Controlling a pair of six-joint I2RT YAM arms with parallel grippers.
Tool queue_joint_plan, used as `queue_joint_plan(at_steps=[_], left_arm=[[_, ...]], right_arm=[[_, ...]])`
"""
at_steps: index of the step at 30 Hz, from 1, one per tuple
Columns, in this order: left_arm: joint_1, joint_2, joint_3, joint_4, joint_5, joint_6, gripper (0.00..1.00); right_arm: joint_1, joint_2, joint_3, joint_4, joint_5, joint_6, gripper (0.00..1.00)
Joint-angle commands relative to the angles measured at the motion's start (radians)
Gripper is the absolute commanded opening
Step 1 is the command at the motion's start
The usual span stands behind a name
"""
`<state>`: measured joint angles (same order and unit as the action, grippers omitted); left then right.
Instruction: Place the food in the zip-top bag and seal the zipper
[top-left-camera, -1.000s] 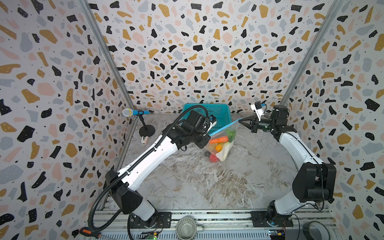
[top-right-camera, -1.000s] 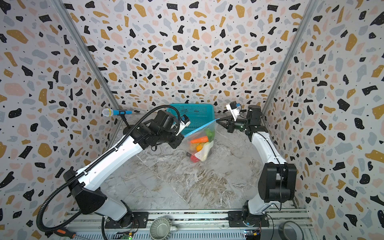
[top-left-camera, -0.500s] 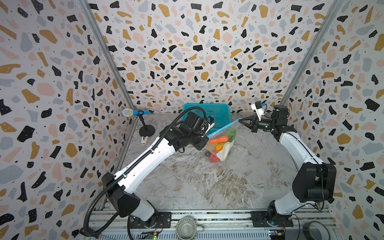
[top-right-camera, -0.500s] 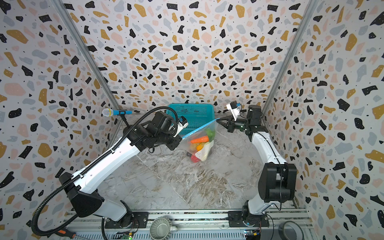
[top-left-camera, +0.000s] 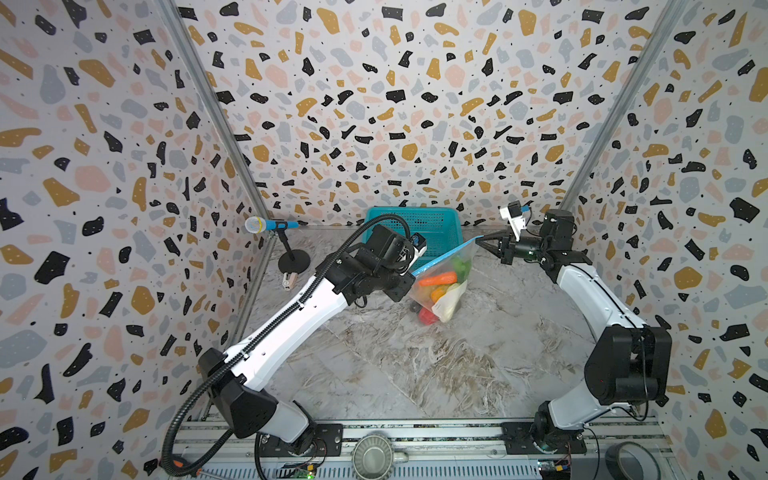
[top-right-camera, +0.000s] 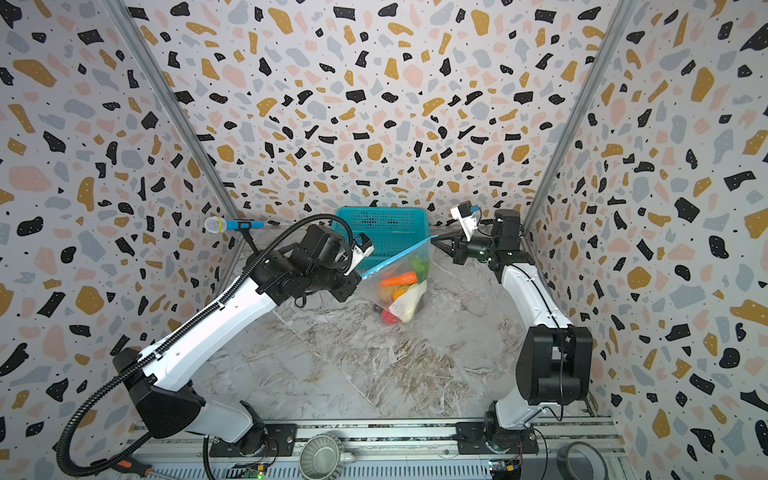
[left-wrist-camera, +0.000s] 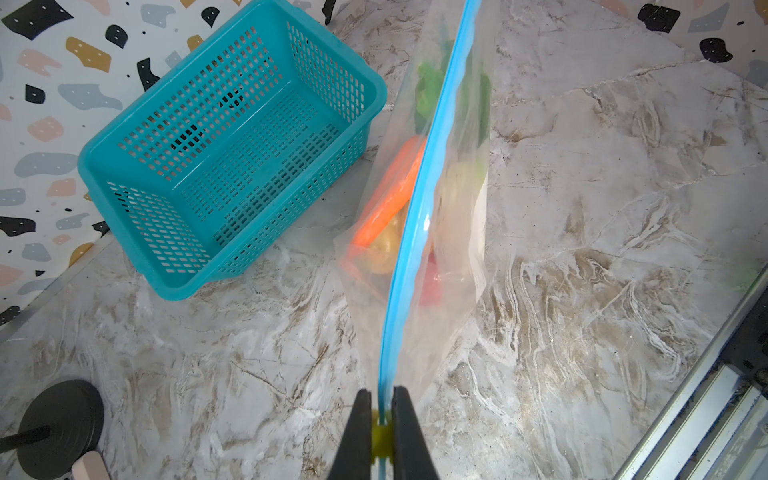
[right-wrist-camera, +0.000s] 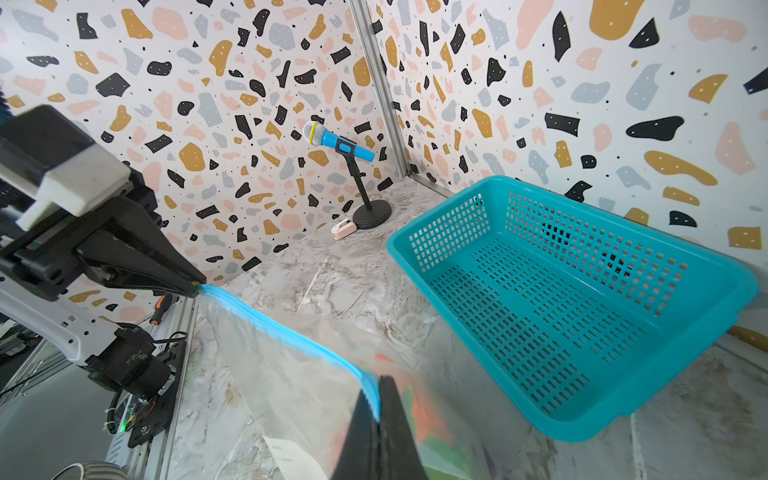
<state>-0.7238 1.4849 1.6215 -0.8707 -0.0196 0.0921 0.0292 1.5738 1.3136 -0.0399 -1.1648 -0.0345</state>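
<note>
Marble-patterned tabletop (top-left-camera: 415, 374) carries a basket and a microphone stand. A teal mesh basket (top-left-camera: 432, 220) sits against the back wall. Just in front of it, the clear zip-top bag (top-left-camera: 446, 282) hangs stretched between the two grippers, its mouth edge uppermost and sloping up toward the right arm; I cannot tell whether its lower end touches the tabletop. The zipper (left-wrist-camera: 419, 199), a light blue strip, runs taut along that upper edge and reads as one closed line over its visible length. The right gripper (right-wrist-camera: 378, 390) has its jaws fully together on the zipper at the bag's corner nearer the right arm. The left gripper (left-wrist-camera: 381, 392) stands at the opposite end, jaws parted only narrowly. A blue microphone (right-wrist-camera: 336, 143) on a black stand occupies the back left corner, well apart from the bag. The food is inside the bag: green leaves (top-left-camera: 459, 264) uppermost, an orange carrot (top-left-camera: 437, 279) lying across below them, a white radish (top-left-camera: 455, 293) lower, a red pepper (top-left-camera: 428, 316) at the bottom; other pieces are too obscured to name. The small yellow slider tab (left-wrist-camera: 381, 434) fills the gap between the left gripper's fingers (left-wrist-camera: 361, 432), so I record it as pinched.
</note>
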Motion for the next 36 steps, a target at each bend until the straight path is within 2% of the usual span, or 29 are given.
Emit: queue_joint_plan(at_steps=[1,3,5,10,14,18,22,27,33,36], left_arm=[[0.009,-0.017,0.011,-0.001,0.019,-0.001,0.32],[0.009,-0.016,0.021,0.043,0.019,-0.001,0.43],[0.014,0.012,0.069,0.060,0.029,-0.006,0.49],[0.030,0.108,0.200,0.071,0.092,-0.004,0.55],[0.047,0.167,0.229,0.121,0.159,-0.035,0.63],[0.050,0.244,0.282,0.117,0.239,-0.051,0.65],[0.052,0.320,0.367,0.066,0.271,-0.042,0.66],[0.052,0.346,0.389,0.075,0.277,-0.057,0.65],[0.052,0.342,0.394,0.088,0.307,-0.068,0.49],[0.052,0.338,0.396,0.086,0.326,-0.070,0.37]], right_arm=[[0.024,-0.010,0.026,0.035,0.017,0.005,0.00],[0.041,-0.006,0.041,0.014,0.024,-0.013,0.00],[0.046,-0.003,0.044,0.007,0.029,-0.015,0.00],[0.054,-0.001,0.042,0.020,0.030,0.005,0.00],[0.059,-0.003,0.055,0.016,0.039,0.007,0.00],[0.063,-0.002,0.062,0.006,0.040,0.008,0.00],[0.067,-0.004,0.063,0.006,0.045,0.008,0.00],[0.070,-0.004,0.059,0.004,0.048,0.005,0.00],[0.073,0.004,0.064,0.003,0.050,0.005,0.00],[0.073,0.005,0.064,0.003,0.050,0.003,0.00]])
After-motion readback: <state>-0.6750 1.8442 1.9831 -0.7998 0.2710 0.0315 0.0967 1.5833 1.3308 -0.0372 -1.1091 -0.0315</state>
